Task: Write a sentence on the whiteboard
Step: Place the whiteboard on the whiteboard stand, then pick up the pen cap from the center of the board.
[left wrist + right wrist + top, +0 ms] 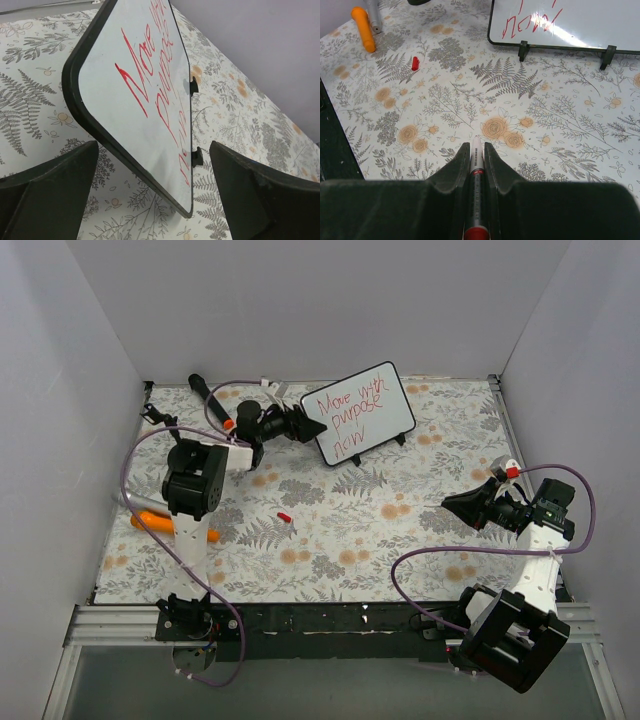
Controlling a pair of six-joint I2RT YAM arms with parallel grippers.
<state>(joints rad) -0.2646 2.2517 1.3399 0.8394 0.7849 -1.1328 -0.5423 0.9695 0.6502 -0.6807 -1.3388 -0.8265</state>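
Whiteboard (365,412) stands on its feet, far centre of bench (330,540). Long axis runs left-near to right-far. Sentence (350,412) in red across face.
Left hand (305,426) nearer: jaws wide, just beside board's left edge, no contact seen.
Right hand (455,506) well apart at right, clamped on marker (476,170).

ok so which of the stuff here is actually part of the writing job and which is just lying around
Part of the job:
- whiteboard
- red sentence written on it
- marker held in the shut right gripper
- small red cap, likely the marker's

Just lying about:
- orange tool at the left
- black stick-like item at the back left
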